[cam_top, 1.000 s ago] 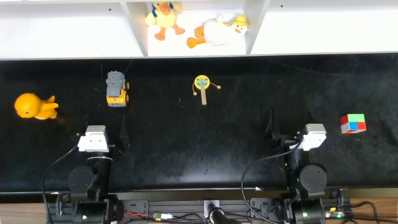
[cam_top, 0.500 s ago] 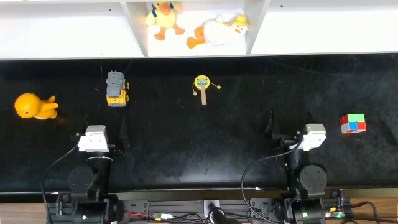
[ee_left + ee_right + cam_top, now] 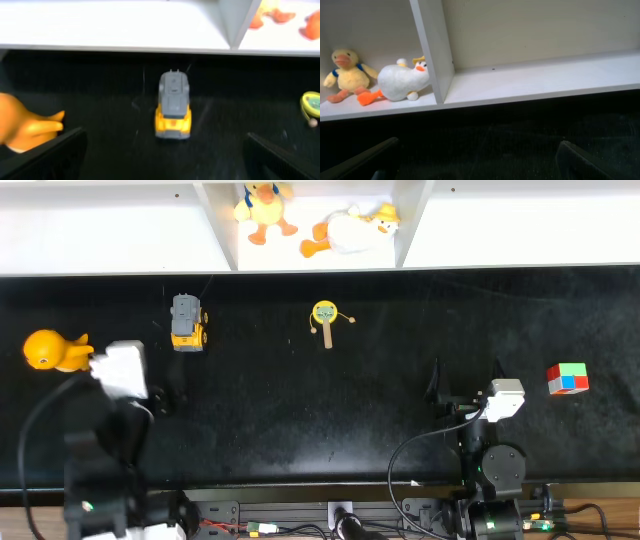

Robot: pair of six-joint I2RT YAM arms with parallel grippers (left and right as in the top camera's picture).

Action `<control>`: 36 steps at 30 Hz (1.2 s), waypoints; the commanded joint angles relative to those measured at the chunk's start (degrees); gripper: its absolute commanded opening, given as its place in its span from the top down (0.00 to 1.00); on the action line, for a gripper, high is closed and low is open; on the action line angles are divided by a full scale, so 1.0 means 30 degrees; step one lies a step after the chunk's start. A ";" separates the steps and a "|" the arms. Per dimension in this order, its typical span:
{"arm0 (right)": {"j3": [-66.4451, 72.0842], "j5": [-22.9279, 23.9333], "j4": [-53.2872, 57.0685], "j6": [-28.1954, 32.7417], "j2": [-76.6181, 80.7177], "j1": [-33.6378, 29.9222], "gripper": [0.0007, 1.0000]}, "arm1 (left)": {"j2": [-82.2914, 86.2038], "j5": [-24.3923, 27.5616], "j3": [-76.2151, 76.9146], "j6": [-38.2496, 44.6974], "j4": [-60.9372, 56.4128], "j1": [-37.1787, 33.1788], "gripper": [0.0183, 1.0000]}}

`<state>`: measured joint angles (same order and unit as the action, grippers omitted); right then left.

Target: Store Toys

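scene: white shelf (image 3: 120, 230) along the far edge of the table (image 3: 330, 420), two plush ducks (image 3: 350, 228) in its middle bay | left gripper (image 3: 162, 155): spread wide, short of the toy truck (image 3: 173, 105), far left, beside an orange duck (image 3: 55, 351) | right gripper (image 3: 477, 155): spread, near right | step: we judge approach, height unclear | next: line up, lower, close.

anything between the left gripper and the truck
No, that stretch of tabletop is bare; the left wrist view shows the truck straight ahead of the open left gripper with nothing between.
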<state>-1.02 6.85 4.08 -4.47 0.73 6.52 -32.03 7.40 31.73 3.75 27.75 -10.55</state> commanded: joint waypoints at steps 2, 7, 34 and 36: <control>0.0255 0.0080 -0.0080 -0.0087 -0.0175 0.0073 0.00 | -0.5887 0.9304 0.5020 0.7664 0.3490 -0.6768 0.00; 0.0255 0.0080 -0.0080 -0.0087 -0.0175 0.0073 0.00 | -0.8939 1.0491 0.7978 1.1176 0.7002 -1.1205 0.00; 0.0255 0.0080 -0.0080 -0.0087 -0.0175 0.0073 0.00 | -1.8025 0.5464 0.8196 1.1234 -0.0517 -1.3529 0.00; 0.0255 0.0080 -0.0080 -0.0087 -0.0175 0.0073 0.00 | -1.8374 0.5187 0.8196 1.1234 -0.0816 -1.3384 0.06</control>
<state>-1.02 6.87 4.12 -4.49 0.73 6.52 -85.56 25.82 55.09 36.64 26.41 -51.44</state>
